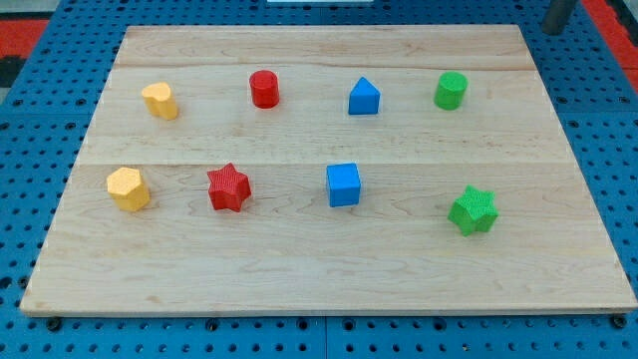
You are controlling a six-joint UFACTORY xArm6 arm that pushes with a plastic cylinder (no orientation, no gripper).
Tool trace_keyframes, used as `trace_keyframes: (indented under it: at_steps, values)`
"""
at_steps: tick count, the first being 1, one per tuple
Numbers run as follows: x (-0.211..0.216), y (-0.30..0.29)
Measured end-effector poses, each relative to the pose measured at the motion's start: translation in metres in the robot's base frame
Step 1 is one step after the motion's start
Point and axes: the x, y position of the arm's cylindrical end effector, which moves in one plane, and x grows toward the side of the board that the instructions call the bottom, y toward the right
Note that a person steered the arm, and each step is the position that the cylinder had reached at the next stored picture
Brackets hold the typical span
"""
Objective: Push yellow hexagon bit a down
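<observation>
Rigid, light, slide-prone yellow hexagon (129, 188) at 9 o'clock of red star (228, 186): push at its 12 o'clock face; my tip (555, 31) barely visible at board's 1 o'clock corner, fingerless, grasping nothing.

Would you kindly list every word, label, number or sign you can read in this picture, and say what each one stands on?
None: no text, number or sign shows in this view.
The wooden board is plain.
The blocks, such as the yellow hexagon and the blue cube, bear no marks.
The rod at the view's top right is unmarked; my tip itself cannot be made out.
</observation>
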Motion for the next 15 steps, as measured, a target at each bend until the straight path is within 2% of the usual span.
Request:
trace_keyframes:
  at_steps: [2, 3, 4, 5, 6, 7, 9, 12, 13, 14, 15]
  values:
    - [0.001, 0.0]
    - [0.023, 0.01]
    - [0.076, 0.01]
    - [0.151, 0.009]
    - [0.222, -0.017]
    - [0.236, -0.078]
    - [0.209, -0.223]
    - [0.193, -0.495]
    - [0.222, -0.548]
    - [0.262, -0.549]
    - [0.279, -0.55]
